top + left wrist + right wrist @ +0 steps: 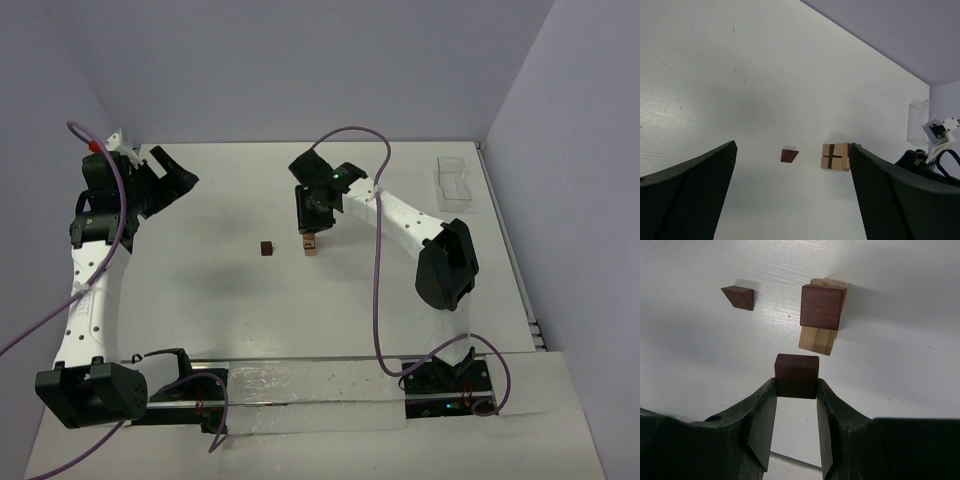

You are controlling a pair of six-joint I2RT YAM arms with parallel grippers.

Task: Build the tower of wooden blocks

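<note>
Right end effector pinching brown cube, below tower in frame. Square over brown top, lower gently. Left end effector wide, empty.

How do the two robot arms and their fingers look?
Both the left arm and right arm have white links and black joints. A purple cable runs along each. The fingers are black with fine mesh texture. A green light glows on the right wrist.
</note>
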